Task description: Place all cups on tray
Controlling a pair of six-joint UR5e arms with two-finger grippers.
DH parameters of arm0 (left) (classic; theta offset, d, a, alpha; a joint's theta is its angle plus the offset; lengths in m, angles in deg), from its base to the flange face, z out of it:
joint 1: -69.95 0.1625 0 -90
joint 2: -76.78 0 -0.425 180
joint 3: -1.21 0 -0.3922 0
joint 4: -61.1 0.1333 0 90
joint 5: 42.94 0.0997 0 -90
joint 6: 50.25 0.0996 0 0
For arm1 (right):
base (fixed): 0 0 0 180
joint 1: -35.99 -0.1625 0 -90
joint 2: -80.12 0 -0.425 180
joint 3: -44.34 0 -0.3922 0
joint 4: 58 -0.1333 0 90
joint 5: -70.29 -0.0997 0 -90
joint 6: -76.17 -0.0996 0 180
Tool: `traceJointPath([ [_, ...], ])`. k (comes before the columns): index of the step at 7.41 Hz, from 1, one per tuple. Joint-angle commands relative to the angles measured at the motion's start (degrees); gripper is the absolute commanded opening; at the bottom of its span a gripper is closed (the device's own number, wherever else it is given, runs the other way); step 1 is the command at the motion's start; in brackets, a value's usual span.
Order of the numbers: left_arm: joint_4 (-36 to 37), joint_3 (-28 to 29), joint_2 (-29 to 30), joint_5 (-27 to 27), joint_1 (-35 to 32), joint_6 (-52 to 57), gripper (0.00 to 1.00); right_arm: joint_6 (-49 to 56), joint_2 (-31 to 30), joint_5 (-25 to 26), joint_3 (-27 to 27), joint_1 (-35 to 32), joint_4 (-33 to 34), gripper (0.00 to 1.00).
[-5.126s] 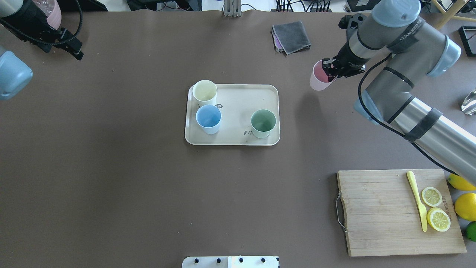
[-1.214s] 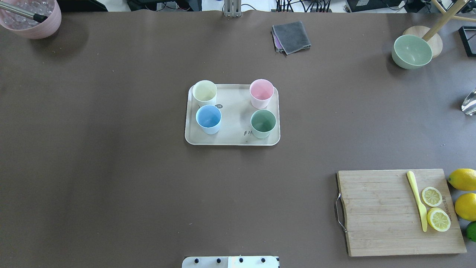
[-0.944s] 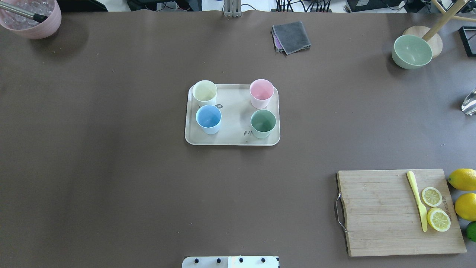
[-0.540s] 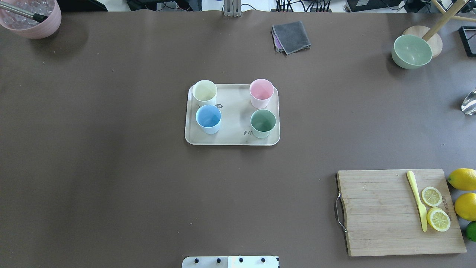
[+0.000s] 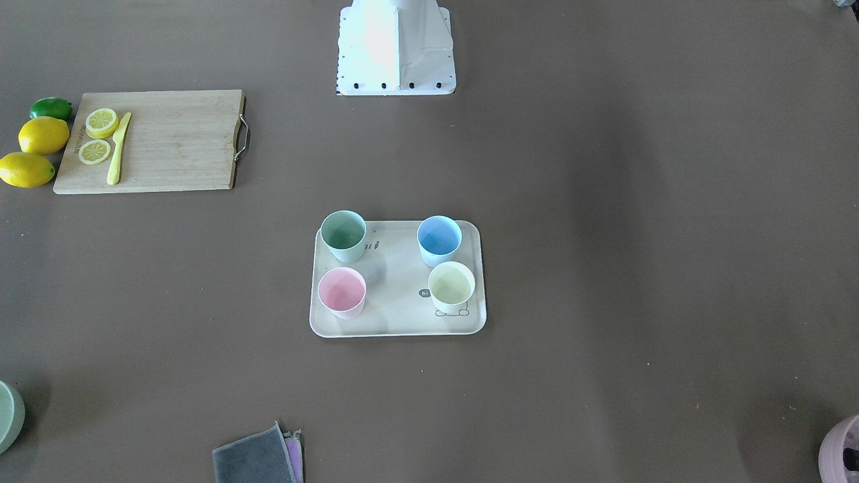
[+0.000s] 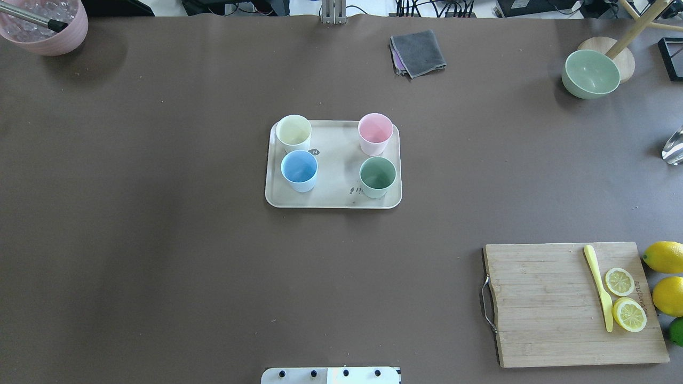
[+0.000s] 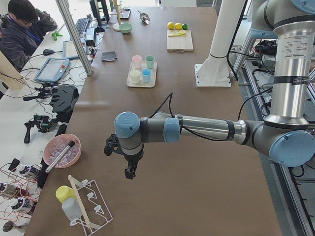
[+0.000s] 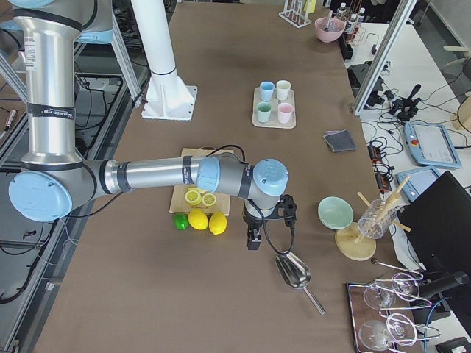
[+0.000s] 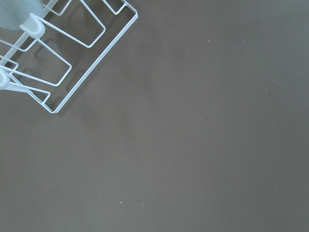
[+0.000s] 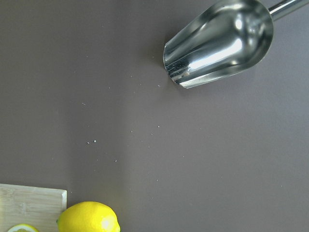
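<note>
Four cups stand upright on the cream tray at the table's middle: cream-yellow and pink at the far corners, light blue and green nearer me. No gripper touches them. My left gripper hangs over bare table far from the tray, near the table's left end. My right gripper hangs over the right end, beside the lemons. Both show only in the side views, so I cannot tell whether they are open or shut.
A wooden cutting board with lemon slices and a yellow knife lies at the near right, whole lemons beside it. A sage bowl, grey cloth and pink pot line the far edge. A metal scoop and a wire rack lie under the wrists.
Five seconds ago my right gripper held the pink cup in the air right of the tray. Now the cup stands on the tray and both arms are out of the overhead view.
</note>
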Motion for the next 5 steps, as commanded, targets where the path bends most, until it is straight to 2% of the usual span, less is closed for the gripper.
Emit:
traceJointPath([
  [1, -0.03, -0.31, -0.13, 0.03, 0.01, -0.05, 0.98, -0.26, -0.17, 0.00, 0.09, 0.20, -2.26, 1.00],
  [4, -0.11, -0.22, -0.13, 0.03, 0.01, -0.05, 0.98, -0.09, 0.00, -0.09, -0.18, 0.81, -2.80, 1.00],
  [5, -0.20, 0.04, -0.13, 0.03, 0.09, -0.05, 0.98, -0.26, -0.09, -0.09, 0.08, 1.59, -4.80, 1.00],
])
